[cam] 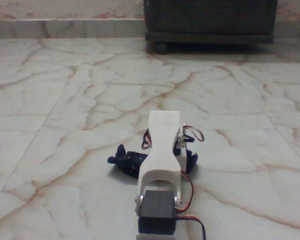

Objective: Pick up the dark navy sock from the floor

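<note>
The dark navy sock [126, 161] lies crumpled on the cream marble floor [65, 100] at lower centre of the fixed view. It sticks out on both sides of my white arm [164, 145], more to the left. The arm reaches forward and down over the sock, seen from behind. Its upper link and a black servo [158, 211] hide the gripper's fingers, so I cannot see whether they touch the sock.
A dark wooden cabinet [210, 20] on round feet stands against the far wall at upper right. Red and white wires [192, 132] loop beside the arm. Veined tiles stretch out on all sides of the sock.
</note>
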`<state>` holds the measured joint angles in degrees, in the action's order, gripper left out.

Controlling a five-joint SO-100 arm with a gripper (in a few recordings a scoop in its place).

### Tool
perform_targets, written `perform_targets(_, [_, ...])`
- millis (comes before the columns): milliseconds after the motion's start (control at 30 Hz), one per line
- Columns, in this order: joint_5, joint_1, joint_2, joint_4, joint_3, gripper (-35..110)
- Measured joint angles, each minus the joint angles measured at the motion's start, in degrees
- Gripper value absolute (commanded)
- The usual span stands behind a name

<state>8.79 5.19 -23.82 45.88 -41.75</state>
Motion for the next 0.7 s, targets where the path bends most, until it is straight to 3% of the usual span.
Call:
perform_targets(367, [7.73,0.0,-10.72,-11.78,-21.71,0])
perform_targets(700, [16.08,-1.58,-41.4,-31.11,-64.78,0])
